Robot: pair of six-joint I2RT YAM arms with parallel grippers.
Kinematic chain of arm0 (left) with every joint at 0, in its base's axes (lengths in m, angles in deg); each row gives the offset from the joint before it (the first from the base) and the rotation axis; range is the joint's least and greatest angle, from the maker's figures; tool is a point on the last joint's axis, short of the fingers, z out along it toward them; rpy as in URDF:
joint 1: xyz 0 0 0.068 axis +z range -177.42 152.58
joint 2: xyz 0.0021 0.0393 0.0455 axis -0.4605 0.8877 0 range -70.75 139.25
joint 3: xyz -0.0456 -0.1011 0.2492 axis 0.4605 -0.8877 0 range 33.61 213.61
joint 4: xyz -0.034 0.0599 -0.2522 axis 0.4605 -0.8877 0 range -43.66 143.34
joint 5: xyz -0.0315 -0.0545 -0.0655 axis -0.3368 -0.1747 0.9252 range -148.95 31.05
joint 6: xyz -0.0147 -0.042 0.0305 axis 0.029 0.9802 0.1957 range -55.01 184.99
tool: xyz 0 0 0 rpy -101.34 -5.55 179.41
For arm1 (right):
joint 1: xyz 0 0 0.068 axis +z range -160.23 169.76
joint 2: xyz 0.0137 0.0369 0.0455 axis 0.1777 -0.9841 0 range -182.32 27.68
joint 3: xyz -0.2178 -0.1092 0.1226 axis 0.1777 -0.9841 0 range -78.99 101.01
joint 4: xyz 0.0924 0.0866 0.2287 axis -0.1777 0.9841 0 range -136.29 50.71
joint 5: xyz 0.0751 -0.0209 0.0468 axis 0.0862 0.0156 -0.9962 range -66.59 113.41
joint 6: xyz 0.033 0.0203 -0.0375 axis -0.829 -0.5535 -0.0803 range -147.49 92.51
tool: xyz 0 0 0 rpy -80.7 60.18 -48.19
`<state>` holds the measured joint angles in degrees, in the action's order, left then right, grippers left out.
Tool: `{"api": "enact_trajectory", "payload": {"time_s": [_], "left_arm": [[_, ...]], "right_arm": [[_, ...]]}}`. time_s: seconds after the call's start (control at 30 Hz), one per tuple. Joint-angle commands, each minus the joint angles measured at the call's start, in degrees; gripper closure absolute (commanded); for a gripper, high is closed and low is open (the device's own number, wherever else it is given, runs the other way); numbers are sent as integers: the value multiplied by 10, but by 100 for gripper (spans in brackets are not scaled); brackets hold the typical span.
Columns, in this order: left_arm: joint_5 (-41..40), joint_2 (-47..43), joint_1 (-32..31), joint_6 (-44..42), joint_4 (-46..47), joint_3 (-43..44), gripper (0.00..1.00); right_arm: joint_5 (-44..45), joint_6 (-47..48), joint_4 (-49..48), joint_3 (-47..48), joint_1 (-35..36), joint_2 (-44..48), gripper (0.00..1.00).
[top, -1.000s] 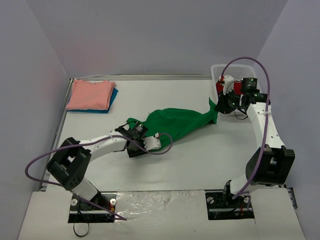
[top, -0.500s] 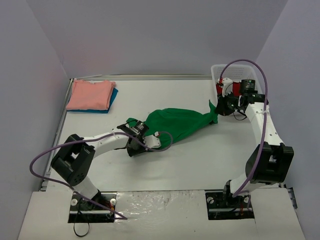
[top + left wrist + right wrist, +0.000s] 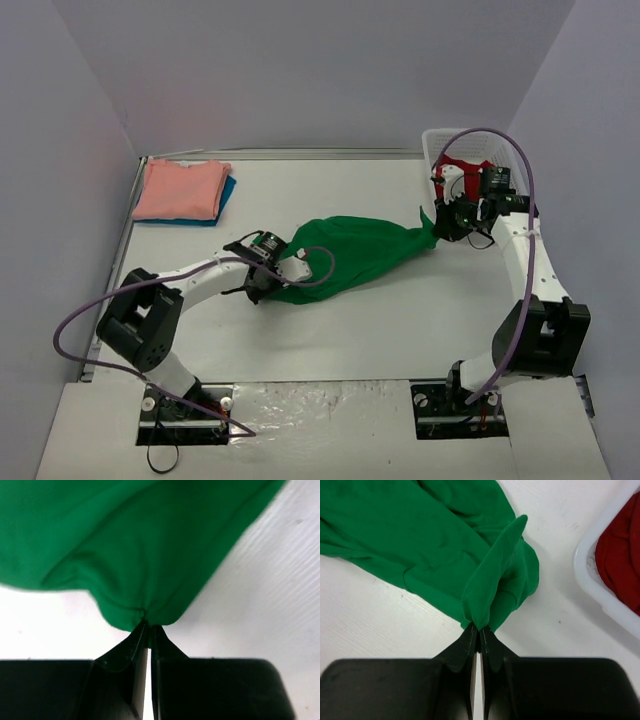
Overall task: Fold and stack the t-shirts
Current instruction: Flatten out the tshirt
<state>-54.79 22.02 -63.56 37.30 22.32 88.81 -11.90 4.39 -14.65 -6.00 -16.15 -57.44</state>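
**Fingers [image 3: 125, 652] of the left gripper [image 3: 258, 280]:** pressed together, pinching a bunched fold at the near-left end of the green t-shirt [image 3: 350, 250]. The cloth puckers right at the tips. Position: left of the desk's centre.

**Fingers [image 3: 457, 652] of the right gripper [image 3: 441, 224]:** pressed together, pinching a raised peak of the same shirt at its far-right end. Position: just beside the basket [image 3: 428, 140], near the far right corner of the desk [image 3: 330, 335].

**Green t-shirt:** one item, unfolded. It stretches as a crumpled band between the two pinches, from left of centre toward the far right corner. It is creased along its length, not laid flat, and no fold has been made.

**Salmon-pink t-shirt [image 3: 180, 188]:** one item, folded, at the far left corner, lying on top of the next entry.

**Teal-blue t-shirt [image 3: 227, 192]:** one item, folded, bottom of the stack. Only a strip shows along the pink shirt's right side.

**Red t-shirt [image 3: 462, 163]:** one item, crumpled inside the white mesh basket, not taken out.

**Progress, as judged:** two of the four shirts are folded and stacked, so the task is roughly half done. The green shirt looks to be at the spreading stage, gripped at both ends. It has yet to be flattened, folded and placed on the stack at the far left corner. The red shirt then needs lifting from the basket and the same treatment.
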Motion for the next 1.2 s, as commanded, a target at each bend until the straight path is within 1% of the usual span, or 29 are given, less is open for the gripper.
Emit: {"api": "enact_trajectory", "payload": {"time_s": [0.0, 0.03, 0.07, 0.1, 0.17, 0.2, 0.23, 0.27, 0.3, 0.37, 0.47, 0.6, 0.67, 0.7, 0.73, 0.8, 0.83, 0.93, 1.07, 1.17], "left_arm": [[-20, -64, 33, 6, -30, 16, 98], [-19, -74, 36, 5, -37, 17, 98], [-17, -93, 38, 3, -40, 16, 98], [-17, -101, 39, 2, -43, 14, 98], [-7, -118, 40, 2, -49, 11, 98], [-4, -121, 39, 3, -50, 8, 98], [-1, -120, 39, 3, -51, 7, 98], [1, -118, 39, 4, -52, 5, 98], [2, -117, 39, 9, -53, 5, 98], [6, -109, 38, 12, -49, 3, 98], [19, -106, 38, 20, -41, -4, 98], [26, -102, 38, 30, -30, -14, 98], [31, -102, 38, 33, -25, -19, 98], [33, -101, 38, 38, -20, -25, 98], [34, -101, 38, 39, -18, -27, 98], [35, -102, 38, 45, -10, -35, 98], [34, -102, 38, 46, -8, -37, 98], [29, -98, 38, 47, -7, -40, 98], [23, -98, 39, 47, -8, -39, 98], [16, -93, 39, 52, -7, -35, 98]], "right_arm": [[34, 41, 56, -20, 3, 55, 100], [48, 49, 66, -26, 3, 62, 97], [51, 80, 99, -35, 3, 73, 84], [52, 93, 117, -36, 4, 77, 80], [66, 101, 147, -38, 4, 82, 59], [69, 107, 156, -36, 5, 83, 55], [74, 106, 159, -36, 4, 82, 46], [74, 106, 163, -36, 5, 82, 41], [76, 105, 163, -37, 6, 82, 40], [74, 103, 164, -38, 6, 78, 39], [66, 98, 162, -41, 12, 60, 41], [62, 95, 161, -43, 26, 22, 46], [69, 89, 158, -50, 54, 3, 48], [83, 85, 157, -51, 70, -6, 51], [91, 74, 156, -57, 106, -11, 52], [116, 64, 154, -63, 135, -24, 58], [120, 60, 156, -64, 155, -29, 59], [147, 52, 157, -65, 184, -45, 63], [194, 51, 169, -71, 216, -72, 63], [236, 53, 171, -79, 219, -87, 63]]}}
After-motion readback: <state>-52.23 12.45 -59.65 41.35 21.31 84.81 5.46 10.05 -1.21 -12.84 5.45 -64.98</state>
